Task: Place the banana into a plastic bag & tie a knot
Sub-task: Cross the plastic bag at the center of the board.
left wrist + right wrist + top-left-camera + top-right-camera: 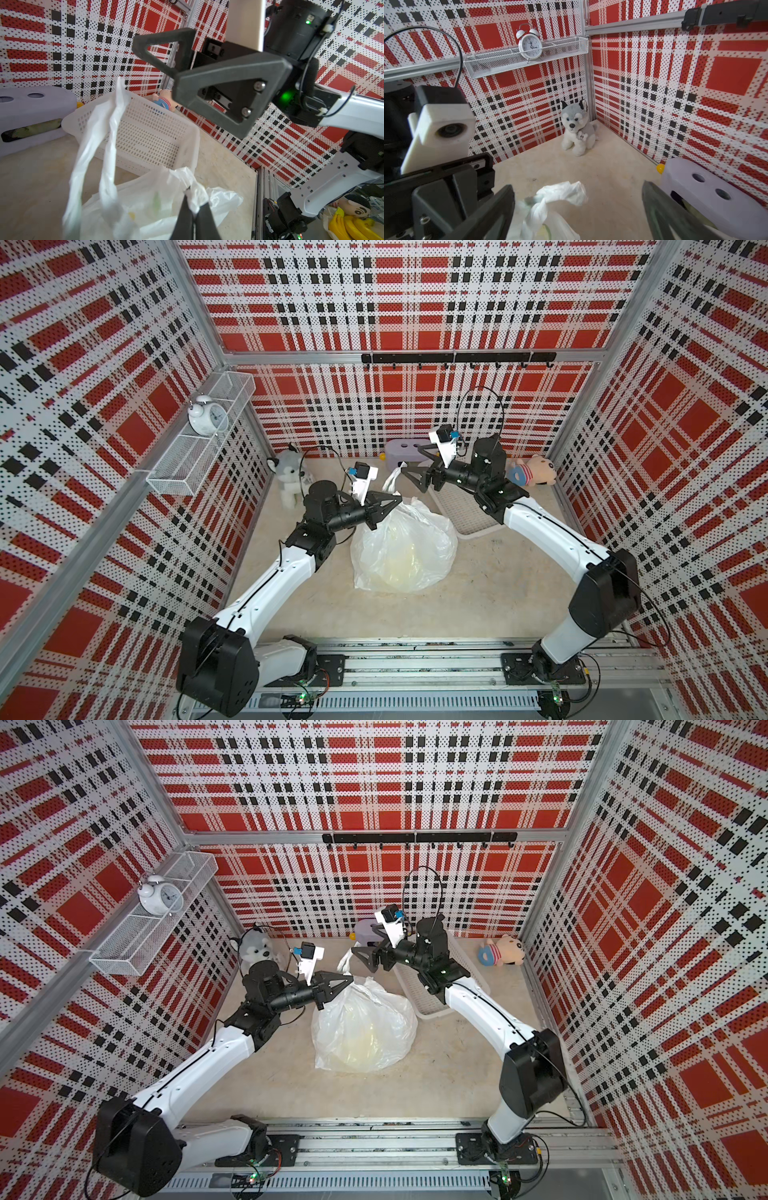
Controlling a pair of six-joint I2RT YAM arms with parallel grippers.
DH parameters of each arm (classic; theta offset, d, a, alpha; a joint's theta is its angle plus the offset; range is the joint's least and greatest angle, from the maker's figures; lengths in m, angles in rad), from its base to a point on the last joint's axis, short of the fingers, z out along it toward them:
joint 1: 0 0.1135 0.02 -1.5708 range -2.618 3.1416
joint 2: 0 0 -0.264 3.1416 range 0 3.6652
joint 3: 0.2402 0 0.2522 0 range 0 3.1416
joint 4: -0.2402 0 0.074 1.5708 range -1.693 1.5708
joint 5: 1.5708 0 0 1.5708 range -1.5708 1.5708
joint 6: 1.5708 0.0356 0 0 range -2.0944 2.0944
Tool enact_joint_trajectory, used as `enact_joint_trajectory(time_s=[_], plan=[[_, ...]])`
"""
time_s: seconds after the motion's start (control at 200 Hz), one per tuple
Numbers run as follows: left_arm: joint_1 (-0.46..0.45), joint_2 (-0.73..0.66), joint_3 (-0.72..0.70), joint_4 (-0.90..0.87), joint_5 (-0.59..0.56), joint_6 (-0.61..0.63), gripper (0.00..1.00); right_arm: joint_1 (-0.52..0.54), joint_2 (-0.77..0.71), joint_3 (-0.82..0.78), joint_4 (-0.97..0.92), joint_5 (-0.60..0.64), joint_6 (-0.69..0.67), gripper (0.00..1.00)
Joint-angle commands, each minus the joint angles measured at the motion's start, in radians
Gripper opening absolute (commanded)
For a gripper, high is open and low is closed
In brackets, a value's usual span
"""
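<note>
The plastic bag (405, 547) sits on the table (498, 585) between the two arms, just beside the white lattice basket (461, 518). The banana (409, 562) shows only as a pale yellow blur through its film. The left gripper (193, 209) is clamped on a fold at the bag's top, while the right gripper (412, 457) stands wide open close to the twisted upright handle (560, 193), holding nothing.
</note>
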Motion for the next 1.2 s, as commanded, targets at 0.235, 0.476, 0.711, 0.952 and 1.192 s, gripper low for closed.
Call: enact_joint_trajectory(time_s=[0.235,0.476,0.711,0.952,1.192], plan=[[0.005,-0.027,-0.010,0.009,-0.012,0.010,0.00,-0.015,0.175,0.161,0.003,-0.224,0.126,0.87],[0.018,-0.047,-0.014,0.003,-0.034,0.013,0.00,-0.015,0.197,0.162,0.052,-0.313,0.186,0.25],[0.045,-0.103,-0.054,0.055,-0.107,-0.008,0.00,-0.016,0.087,0.031,0.092,-0.283,0.185,0.00],[0.059,-0.124,-0.086,0.107,-0.137,-0.027,0.13,-0.012,-0.028,-0.102,0.165,-0.273,0.228,0.00],[0.036,-0.104,-0.085,0.110,-0.138,-0.017,0.27,0.008,-0.064,-0.120,0.176,-0.265,0.245,0.00]])
